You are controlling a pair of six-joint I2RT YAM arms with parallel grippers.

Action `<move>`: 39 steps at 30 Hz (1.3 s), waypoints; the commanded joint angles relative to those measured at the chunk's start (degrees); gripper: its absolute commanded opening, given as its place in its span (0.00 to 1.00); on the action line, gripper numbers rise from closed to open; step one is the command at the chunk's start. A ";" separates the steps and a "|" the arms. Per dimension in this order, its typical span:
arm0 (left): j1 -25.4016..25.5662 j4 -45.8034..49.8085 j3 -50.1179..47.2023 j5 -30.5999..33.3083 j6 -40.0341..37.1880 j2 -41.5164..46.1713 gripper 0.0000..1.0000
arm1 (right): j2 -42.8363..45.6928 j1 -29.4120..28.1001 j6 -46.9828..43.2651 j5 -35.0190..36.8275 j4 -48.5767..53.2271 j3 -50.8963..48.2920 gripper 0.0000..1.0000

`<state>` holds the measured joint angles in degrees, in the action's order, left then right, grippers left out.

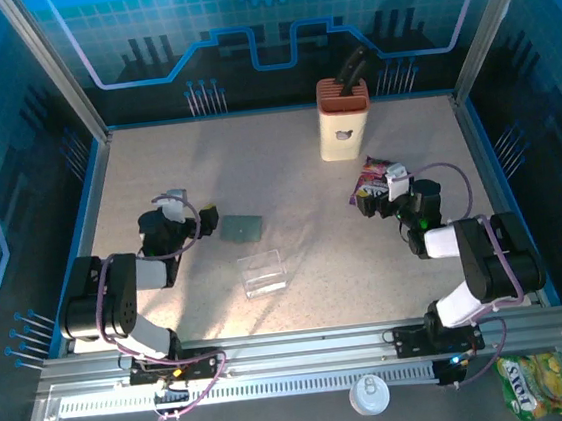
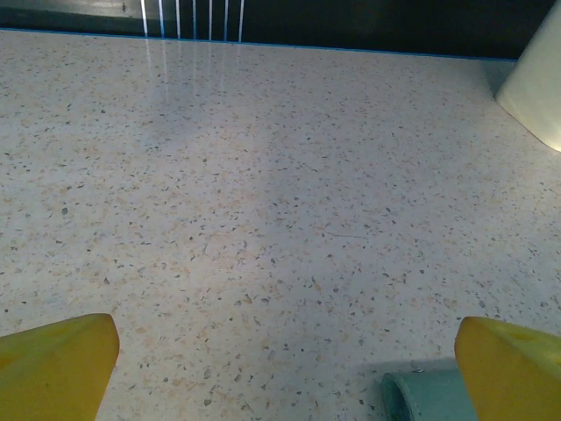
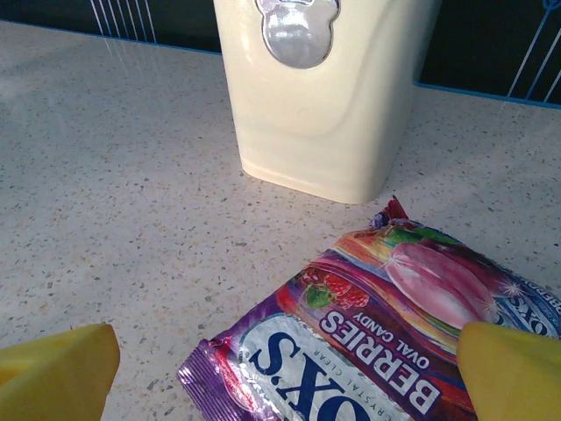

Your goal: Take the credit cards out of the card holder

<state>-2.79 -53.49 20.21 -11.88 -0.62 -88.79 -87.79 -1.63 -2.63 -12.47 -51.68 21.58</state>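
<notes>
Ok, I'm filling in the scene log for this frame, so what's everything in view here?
grey-green flat folding card holder: one, grey-green, table centre-left, beside the left gripper
clear plastic rectangular sleeve: one, transparent, just nearer the arms than the holder
tall orange-topped cream block: one, orange and cream, far side of the table, dark object in its top
crinkled berry-candy packet: one, purple-red, in front of the block, by the right gripper
round white lid: one, white, just beyond the near rail
yellow-green snack bag: one, near right corner, off the table
speckled table: one, beige
left gripper: one, yellow fingertips, open
right gripper: one, yellow fingertips, open
</notes>
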 commanded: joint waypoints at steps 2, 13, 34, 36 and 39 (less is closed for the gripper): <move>-0.29 -2.40 0.21 -2.07 -1.40 -0.25 0.99 | -0.28 0.80 -0.88 -0.95 -2.43 -0.58 1.00; -0.20 -2.54 0.11 -1.93 -1.49 -0.24 0.99 | -0.28 0.81 -0.84 -0.88 -2.40 -0.58 1.00; -0.25 -2.40 0.19 -1.98 -1.40 -0.24 0.99 | -0.45 1.12 1.03 2.63 -0.70 0.53 1.00; -0.20 -2.38 0.28 -1.49 -1.33 -0.31 0.99 | -0.50 1.16 1.59 4.19 -0.43 0.64 1.00; -0.13 1.07 1.64 1.14 -0.81 0.95 0.99 | 0.17 1.12 1.21 3.73 -0.24 0.57 1.00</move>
<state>-2.79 -53.32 20.21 -12.03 -0.58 -88.77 -87.79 -1.41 -1.85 -9.43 -51.48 21.58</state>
